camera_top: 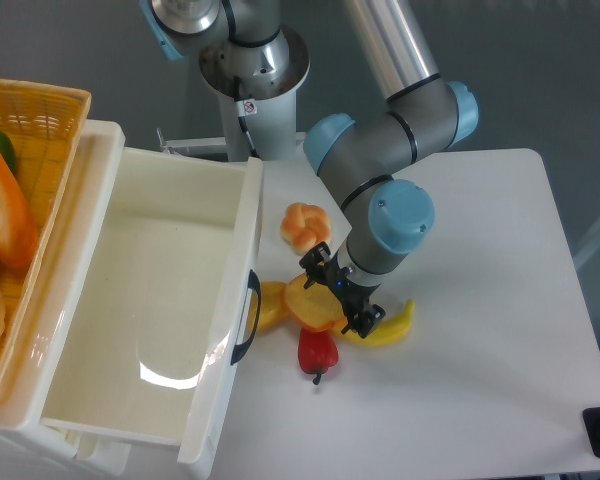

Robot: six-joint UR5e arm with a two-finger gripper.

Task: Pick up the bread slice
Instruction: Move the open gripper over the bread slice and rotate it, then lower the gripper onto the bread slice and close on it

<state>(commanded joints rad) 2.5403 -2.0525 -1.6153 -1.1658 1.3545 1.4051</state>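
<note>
The bread slice [312, 304] lies flat on the white table, golden-orange with a darker crust edge, just right of the white bin's handle. My gripper [341, 291] is low over the slice's right edge, pointing down. Its two black fingers stand apart, one at the upper left [318, 260] and one at the lower right [366, 320]. The jaws look open, with nothing held between them. The gripper body hides the right part of the slice.
A braided pale-orange bun [304, 225] lies just behind the gripper. A yellow banana [392, 327] and a red pepper [318, 350] lie close by in front. A small yellow item [270, 305] touches the slice's left. A large white bin [150, 310] and a yellow basket [40, 130] stand at left.
</note>
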